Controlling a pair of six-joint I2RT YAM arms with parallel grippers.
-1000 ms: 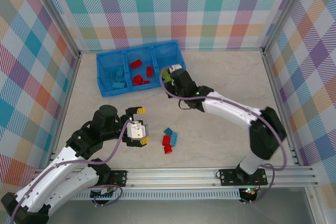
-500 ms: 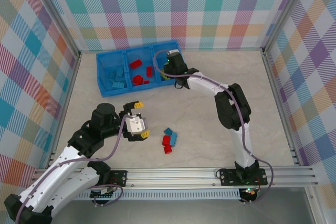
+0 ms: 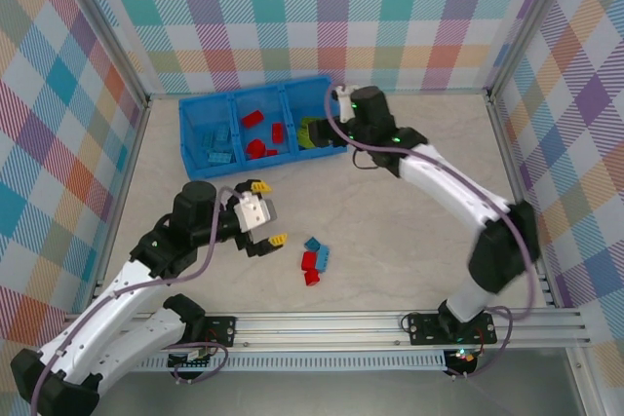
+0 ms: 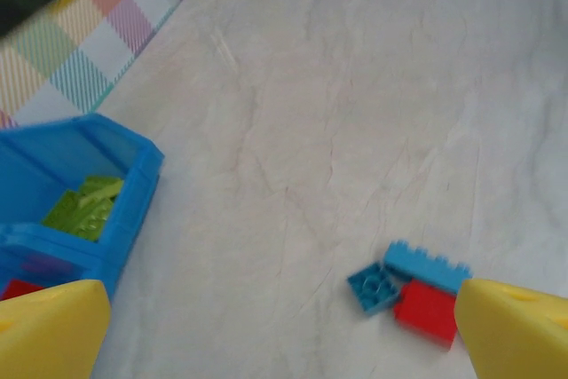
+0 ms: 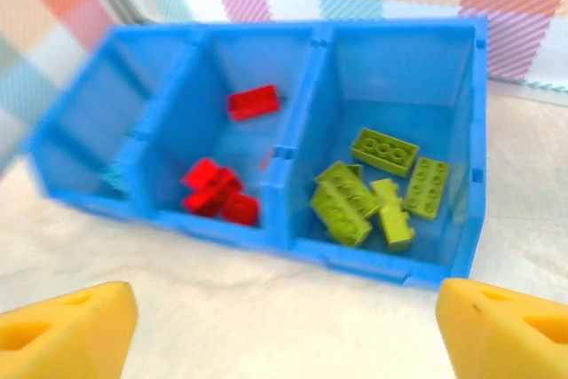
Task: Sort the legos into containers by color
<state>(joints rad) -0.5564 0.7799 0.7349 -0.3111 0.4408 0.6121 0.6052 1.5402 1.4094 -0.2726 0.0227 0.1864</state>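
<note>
The long blue tray (image 3: 195, 133) holds light blue legos (image 3: 219, 150) in its left container, red ones (image 3: 261, 138) in the middle and lime green ones (image 3: 312, 133) on the right. In the right wrist view the green legos (image 5: 377, 188) and the red legos (image 5: 217, 193) lie inside the tray (image 5: 355, 259). My right gripper (image 3: 336, 122) hovers open and empty by the tray's right end. A small cluster of blue and red legos (image 3: 314, 260) lies loose on the table. My left gripper (image 3: 270, 211) hangs open just left of the cluster, with nothing between its fingers.
The left wrist view has two blue bricks (image 4: 426, 264) and a red brick (image 4: 426, 312) beside the right finger, and the tray's corner (image 4: 133, 193) at left. Checkered walls (image 3: 322, 17) enclose the table. A metal rail (image 3: 390, 323) runs along the near edge.
My right gripper has opened and risen from the green container. My left gripper has shifted slightly toward the tray.
</note>
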